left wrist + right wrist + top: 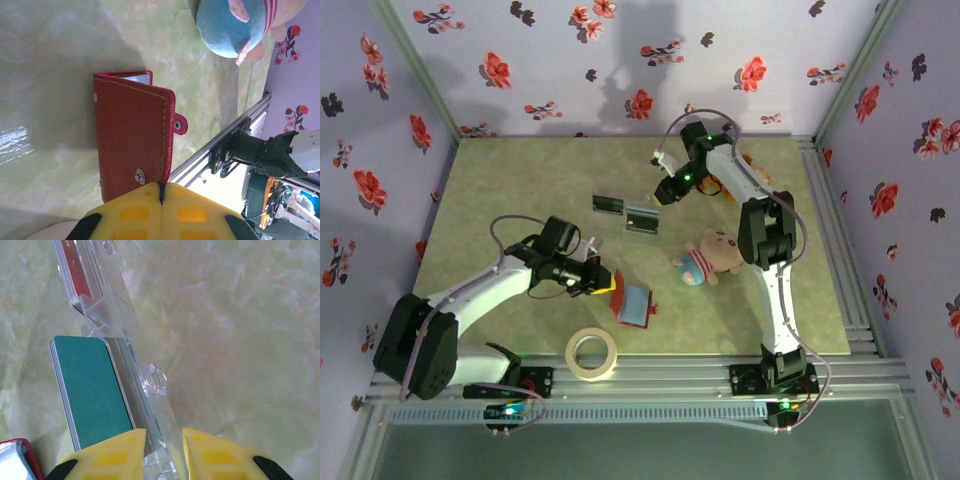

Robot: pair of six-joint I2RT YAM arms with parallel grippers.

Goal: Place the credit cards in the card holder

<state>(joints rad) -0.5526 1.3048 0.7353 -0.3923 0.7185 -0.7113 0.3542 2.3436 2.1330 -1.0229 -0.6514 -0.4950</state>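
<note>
"Where's the card holder [635,303]?"

"On the green table [520,180], near the front. It lies open just left of the striped plush pig [710,258] and just beyond the roll of tape [592,353]. From above you get the red outside and the grey-teal inside together."

"And the left gripper [604,281]?"

"Right at its left edge, though from overhead it's too small to judge the grip. The left wrist camera is much closer. There the red cover of the card holder [130,140] stands on edge, with the stitching and a snap stud [140,175] plain to see. Its rim runs straight into the seam of the left gripper [161,200]. The yellow pads are pressed together, pinching that cover."

"The cards?"

"The credit cards [642,220] are well apart from the card holder, farther back, standing in a clear slotted stand [623,212]. From above they're slivers, one dark and one teal. The right wrist camera gives the detail: a stack of teal credit cards [87,390] leans against the clear slotted stand [150,380], and more sit in the farther slot, one with a red face."

"Right gripper [661,199]?"

"From above it hangs over the stand's right end. Up close, the right gripper [164,455] has its yellow fingers a little apart. The clear wall is in the gap, and one finger lies over the foot of the teal stack. Whether they squeeze anything, I can't tell."
</note>
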